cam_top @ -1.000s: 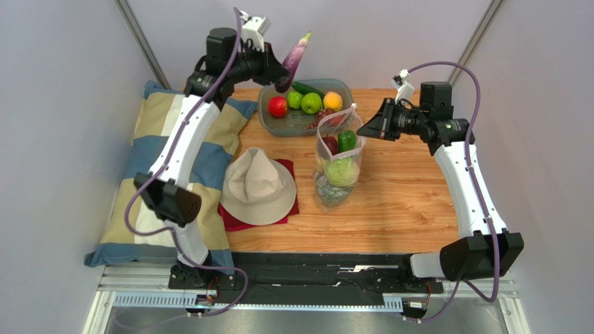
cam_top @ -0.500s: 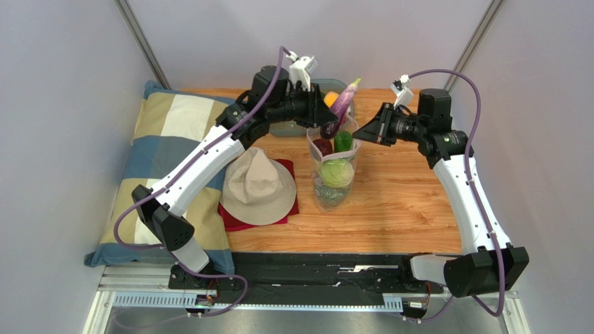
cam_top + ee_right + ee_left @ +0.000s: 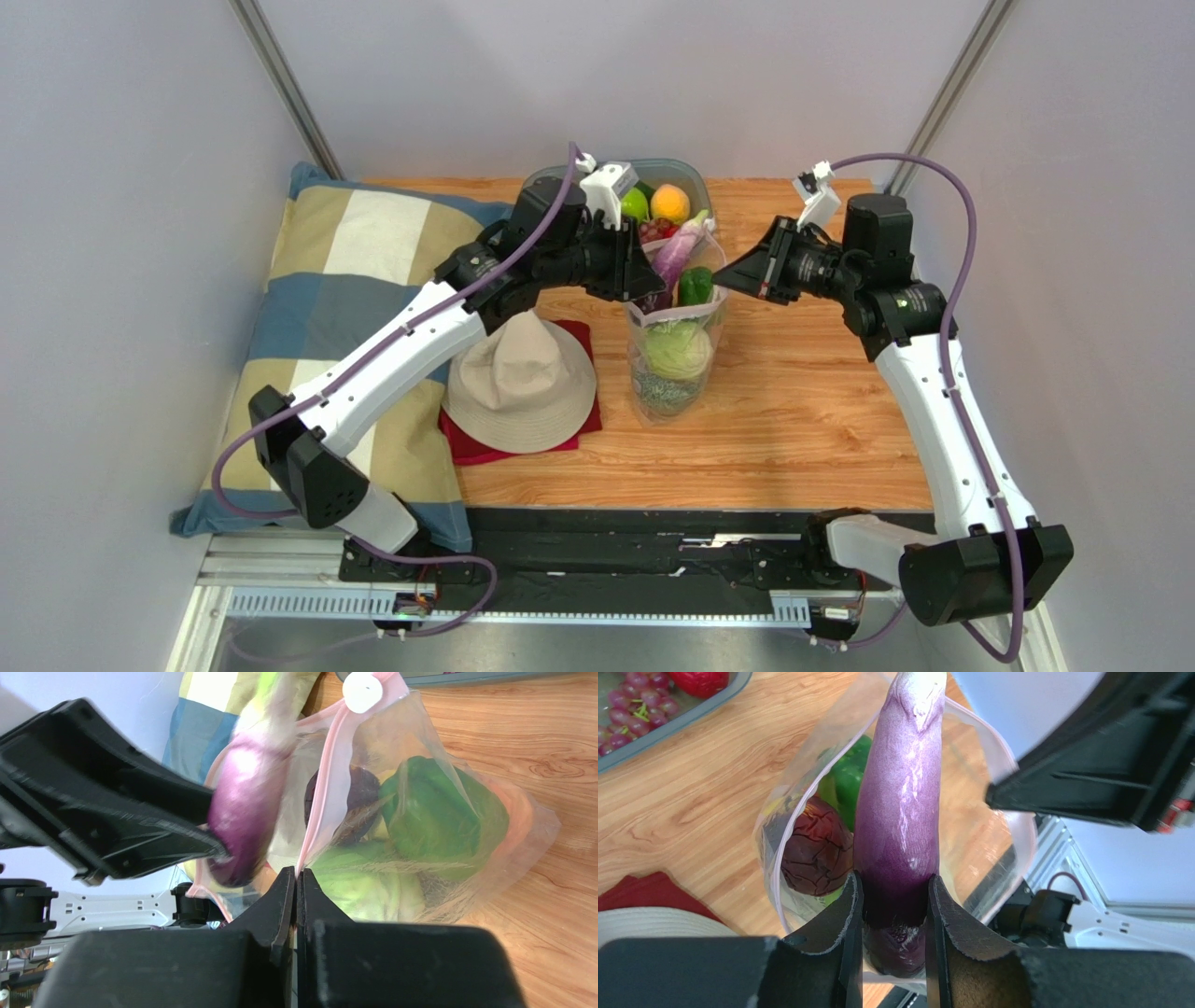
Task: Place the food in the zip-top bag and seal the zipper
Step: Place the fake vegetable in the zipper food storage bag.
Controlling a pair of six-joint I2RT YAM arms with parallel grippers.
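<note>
The clear zip-top bag (image 3: 679,343) stands upright mid-table, mouth open, holding a cabbage (image 3: 678,349), a green pepper (image 3: 696,286) and a dark red fruit (image 3: 816,847). My left gripper (image 3: 648,287) is shut on the purple eggplant (image 3: 899,805) and holds it over the bag's mouth, its tip pointing away. My right gripper (image 3: 724,280) is shut on the pink zipper (image 3: 324,794) edge on the bag's right side, holding the mouth up. The white slider (image 3: 363,691) sits at the zipper's end.
A grey bowl (image 3: 561,252) behind the bag holds an orange (image 3: 671,203), a green fruit (image 3: 636,205), grapes (image 3: 636,703) and more. A beige hat (image 3: 521,375) on a red cloth (image 3: 470,443) lies left of the bag. A plaid pillow (image 3: 316,294) covers the left.
My left arm swung right and down from above the bowl, carrying the eggplant to the bag's mouth. My right gripper kept its hold on the bag's edge and shifted slightly.
</note>
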